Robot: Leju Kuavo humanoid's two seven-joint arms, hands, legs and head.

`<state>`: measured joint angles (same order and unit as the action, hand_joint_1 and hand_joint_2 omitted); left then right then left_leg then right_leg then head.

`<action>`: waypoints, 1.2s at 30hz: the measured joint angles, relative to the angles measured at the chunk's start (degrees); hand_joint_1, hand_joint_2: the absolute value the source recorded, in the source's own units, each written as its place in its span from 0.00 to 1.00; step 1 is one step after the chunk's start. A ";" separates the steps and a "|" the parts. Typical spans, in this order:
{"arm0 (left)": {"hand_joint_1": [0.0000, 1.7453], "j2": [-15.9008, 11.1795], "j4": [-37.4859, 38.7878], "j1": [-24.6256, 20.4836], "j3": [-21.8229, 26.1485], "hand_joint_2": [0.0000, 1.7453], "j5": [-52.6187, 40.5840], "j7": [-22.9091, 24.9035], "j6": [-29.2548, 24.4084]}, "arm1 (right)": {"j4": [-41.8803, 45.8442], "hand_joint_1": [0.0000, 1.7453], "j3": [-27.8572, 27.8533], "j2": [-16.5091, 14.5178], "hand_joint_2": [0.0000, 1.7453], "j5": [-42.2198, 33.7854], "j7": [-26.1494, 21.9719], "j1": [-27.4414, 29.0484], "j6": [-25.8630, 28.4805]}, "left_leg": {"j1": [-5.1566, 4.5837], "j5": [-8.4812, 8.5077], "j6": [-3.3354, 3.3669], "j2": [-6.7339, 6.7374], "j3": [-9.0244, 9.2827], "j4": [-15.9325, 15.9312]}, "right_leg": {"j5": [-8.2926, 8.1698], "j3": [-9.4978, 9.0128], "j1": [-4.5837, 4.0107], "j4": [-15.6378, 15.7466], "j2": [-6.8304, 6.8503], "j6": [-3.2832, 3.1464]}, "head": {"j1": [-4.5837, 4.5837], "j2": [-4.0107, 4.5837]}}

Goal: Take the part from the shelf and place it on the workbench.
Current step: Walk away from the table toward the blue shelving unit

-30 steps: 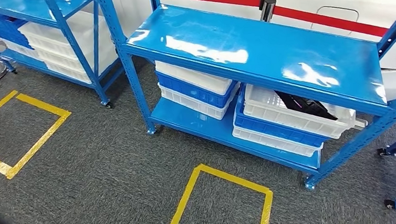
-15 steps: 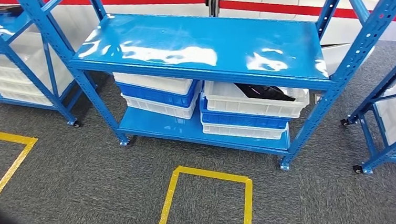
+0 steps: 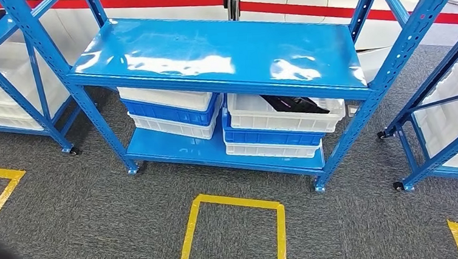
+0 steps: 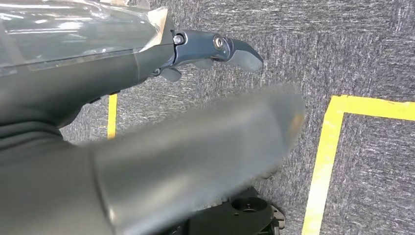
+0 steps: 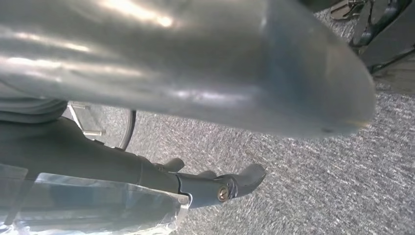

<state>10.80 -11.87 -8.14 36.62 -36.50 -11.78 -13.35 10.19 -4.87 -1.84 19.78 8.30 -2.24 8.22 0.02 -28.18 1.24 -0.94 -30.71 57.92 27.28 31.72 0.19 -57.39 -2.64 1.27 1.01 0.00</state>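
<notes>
A blue metal shelf stands on grey carpet in the head view, with a glossy top board and a lower board near the floor. On the lower board sit two stacks of plastic crates, side by side and touching or nearly so. The left stack runs white, blue, white from top to bottom. The right stack does the same, and in its top white crate lies the part, a dark, flat object partly hidden under the top board. A square of yellow tape marks the carpet in front of the shelf. More blue shelving with white crates stands to either side.

The left hand hangs over the carpet near a yellow tape line, fingers apart and holding nothing. The right hand likewise hangs above the carpet, fingers loosely spread and empty. Both are well apart from the part.
</notes>
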 joint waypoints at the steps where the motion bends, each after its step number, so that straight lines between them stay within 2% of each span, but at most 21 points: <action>1: 0.00 0.00 0.00 0.00 -0.01 1.00 0.00 -0.04 0.00 | 0.00 0.00 0.00 0.00 0.00 0.04 0.01 0.01 0.00 | -0.06 0.03 0.08 0.00 -0.01 0.01 | -0.04 0.00 0.07 0.03 0.00 0.08 | 0.00 0.00; 7: 0.00 -0.01 0.00 0.00 -0.01 1.00 0.00 -0.11 0.00 | 0.00 0.00 0.00 0.01 0.00 0.08 0.01 0.01 0.00 | -0.32 0.18 0.36 -0.01 -0.20 0.05 | -0.24 -0.25 0.37 0.07 -0.01 0.40 | 0.01 0.00; 17: 0.00 -0.01 -0.01 -0.02 -0.04 1.00 0.00 -0.52 -0.02 | 0.00 0.00 0.00 0.01 0.00 0.17 -0.09 -0.01 -0.03 | -0.20 0.16 0.38 0.00 -0.23 0.03 | -0.24 0.09 0.45 0.08 0.00 0.40 | 0.00 0.00; 21: 0.00 -0.01 -0.02 -0.03 -0.08 0.00 0.01 -0.63 -0.10 | 0.00 0.00 0.00 0.04 0.00 0.33 -0.95 0.00 -0.13 | -0.09 0.17 0.37 0.00 -0.23 0.03 | -0.24 0.08 0.37 0.08 0.00 0.40 | 0.02 0.00; 24: 0.00 -0.01 -0.01 -0.03 -0.20 0.00 0.10 -0.73 -0.28 | 0.00 0.00 -0.03 0.11 0.00 0.23 -1.30 0.00 -0.14 | -0.05 0.16 0.40 0.00 -0.23 0.10 | -0.29 -0.04 0.41 0.13 -0.01 0.45 | 0.02 0.00; 26: 0.00 -0.03 -0.02 -0.05 -0.36 0.00 0.14 -0.75 -0.38 | -0.01 0.00 -0.15 0.12 0.00 0.13 -1.31 0.02 -0.17 | -0.08 0.18 0.78 0.04 -0.28 0.23 | -0.54 -0.14 0.89 0.42 -0.19 0.83 | 0.05 0.00; 28: 0.00 -0.03 -0.02 -0.12 -0.52 0.00 0.16 -0.75 -0.44 | -0.01 0.00 -0.37 0.15 0.00 0.07 -1.31 0.03 -0.20 | 0.25 0.69 1.39 0.52 0.04 -0.54 | -0.68 0.06 1.00 0.50 -0.17 1.26 | 0.02 0.00; 29: 0.00 -0.01 -0.02 -0.15 -0.57 0.00 0.17 -0.75 -0.46 | 0.00 0.00 -0.46 0.24 0.00 0.06 -1.31 0.00 -0.20 | 0.52 1.02 1.62 0.94 0.30 -1.16 | -0.19 0.53 0.79 -0.34 0.27 1.22 | -0.07 0.00; 30: 0.00 0.00 -0.02 -0.17 -0.60 0.00 0.18 -0.75 -0.48 | 0.00 0.00 -0.52 0.33 0.00 0.06 -1.33 -0.03 -0.20 | 0.77 1.32 1.82 1.45 0.54 -1.75 | 0.83 1.57 0.70 -2.31 0.80 1.06 | -0.15 0.00; 32: 0.00 0.00 -0.02 -0.17 -0.60 0.00 0.26 -0.74 -0.52 | 0.00 0.00 -0.55 0.49 0.00 0.09 -1.44 -0.06 -0.20 | 0.98 1.47 1.98 2.55 0.61 -2.12 | 4.03 5.21 0.85 -9.50 1.69 0.71 | -0.23 0.00; 33: 0.00 -0.01 -0.02 -0.16 -0.60 0.00 0.31 -0.73 -0.54 | -0.01 0.00 -0.57 0.52 0.00 0.11 -1.54 -0.02 -0.20 | 1.02 1.45 1.94 3.13 0.55 -2.11 | 5.30 7.12 1.01 -13.19 1.81 0.78 | -0.22 0.00; 34: 0.00 -0.01 -0.02 -0.16 -0.60 0.00 0.36 -0.69 -0.56 | -0.01 0.00 -0.59 0.58 0.00 0.14 -1.65 0.08 -0.20 | 1.09 1.40 1.82 3.72 0.51 -2.10 | 5.84 8.24 1.22 -15.43 1.91 1.12 | -0.21 0.00; 35: 0.00 0.00 -0.02 -0.16 -0.60 0.00 0.39 -0.66 -0.58 | -0.02 0.00 -0.61 0.67 0.00 0.20 -1.75 0.19 -0.19 | 1.25 1.32 1.59 4.27 0.50 -2.05 | 5.45 8.22 1.49 -15.43 2.10 1.72 | -0.21 0.00; 36: 0.00 0.01 -0.02 -0.16 -0.60 0.00 0.42 -0.63 -0.60 | -0.02 0.00 -0.62 0.77 0.00 0.27 -1.84 0.28 -0.19 | 1.51 1.16 1.22 4.82 0.54 -1.91 | 4.25 6.91 1.81 -13.02 2.56 2.56 | -0.21 0.00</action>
<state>10.81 -11.89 -8.30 36.02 -36.09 -12.40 -13.96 10.16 -5.50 -1.07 20.05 6.46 -1.96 8.03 1.53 -27.02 2.46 3.88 -30.17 56.01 31.53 38.63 2.01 -70.40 -0.07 3.83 0.79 0.00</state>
